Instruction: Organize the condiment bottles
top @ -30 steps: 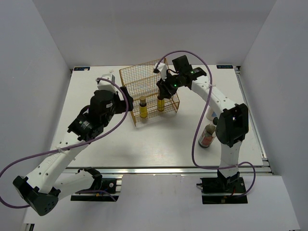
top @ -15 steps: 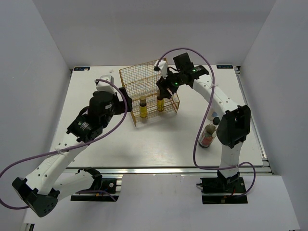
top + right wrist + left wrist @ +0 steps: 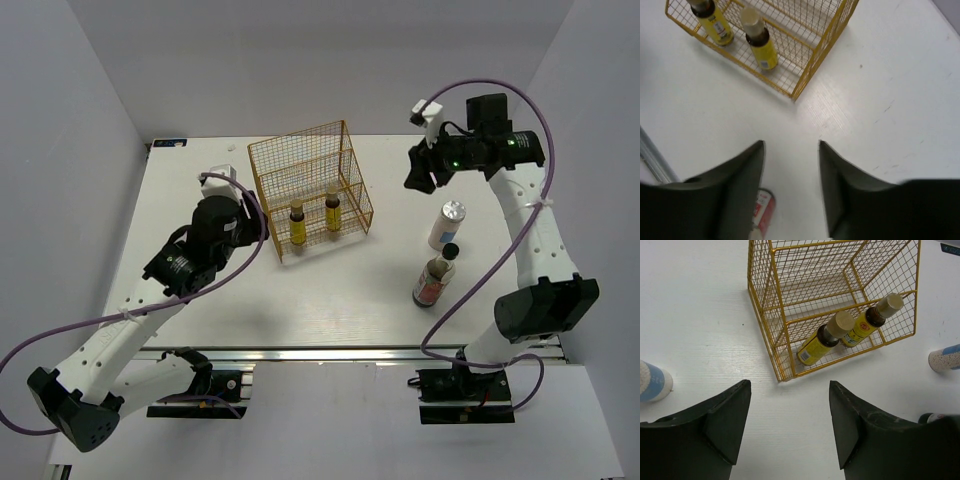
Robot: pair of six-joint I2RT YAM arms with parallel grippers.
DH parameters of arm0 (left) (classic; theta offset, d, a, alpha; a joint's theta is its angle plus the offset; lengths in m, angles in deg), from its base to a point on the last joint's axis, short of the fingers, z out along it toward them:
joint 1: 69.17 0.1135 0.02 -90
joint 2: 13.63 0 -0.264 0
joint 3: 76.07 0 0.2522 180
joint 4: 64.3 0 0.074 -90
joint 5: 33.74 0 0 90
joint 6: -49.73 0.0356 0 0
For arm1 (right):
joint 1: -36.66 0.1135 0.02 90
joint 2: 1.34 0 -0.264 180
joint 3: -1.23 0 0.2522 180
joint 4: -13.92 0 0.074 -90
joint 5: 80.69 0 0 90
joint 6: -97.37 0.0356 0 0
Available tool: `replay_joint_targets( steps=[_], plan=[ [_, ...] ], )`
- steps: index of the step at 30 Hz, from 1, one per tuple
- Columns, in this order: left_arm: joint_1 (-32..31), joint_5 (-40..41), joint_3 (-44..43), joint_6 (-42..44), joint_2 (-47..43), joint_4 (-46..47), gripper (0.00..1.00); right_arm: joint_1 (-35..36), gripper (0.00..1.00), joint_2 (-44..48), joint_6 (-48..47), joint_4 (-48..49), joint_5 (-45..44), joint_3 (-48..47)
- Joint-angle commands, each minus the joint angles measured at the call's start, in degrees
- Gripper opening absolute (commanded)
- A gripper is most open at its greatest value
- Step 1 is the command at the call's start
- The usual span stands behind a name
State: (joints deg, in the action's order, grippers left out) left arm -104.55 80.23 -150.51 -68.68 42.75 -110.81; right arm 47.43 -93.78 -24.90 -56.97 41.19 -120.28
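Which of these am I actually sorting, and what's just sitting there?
To sort:
- yellow bottle and second yellow bottle, both already in the rack
- dark brown bottle
- white bottle near it
- second white bottle

Not for sorting:
- gold wire rack

Ahead of the black left gripper (image 3: 789, 420), the wire rack (image 3: 830, 270) was gold, its two bottles (image 3: 814, 346) amber-yellow and tan-capped. Under the right gripper (image 3: 790, 175), a third bottle (image 3: 765, 210) wore a red label.
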Motion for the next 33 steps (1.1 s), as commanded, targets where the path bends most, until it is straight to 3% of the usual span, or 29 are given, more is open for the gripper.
replay_joint_targets(
  steps=[1,4,11,21,33],
  plan=[
    [0.0,-0.5,1.2,-0.7,-1.6,0.8,0.75,-0.1,0.60,5.7,-1.2,-6.5,0.7,3.5],
    [0.0,-1.7,1.6,-0.4,-1.3,1.6,0.84,-0.2,0.72,10.7,-2.4,-7.0,2.2,7.7],
    [0.0,-4.7,1.9,1.0,-1.0,3.0,0.88,-1.5,0.78,23.4,-11.4,-7.5,9.8,19.7],
    [-0.1,-7.5,5.1,1.1,-4.3,3.7,0.89,-1.5,0.79,29.5,-4.0,-6.1,-7.1,26.1],
    [0.0,-8.7,4.8,1.9,-5.6,2.8,0.89,-1.5,0.80,28.5,3.1,-3.1,-14.3,30.4]
  ],
)
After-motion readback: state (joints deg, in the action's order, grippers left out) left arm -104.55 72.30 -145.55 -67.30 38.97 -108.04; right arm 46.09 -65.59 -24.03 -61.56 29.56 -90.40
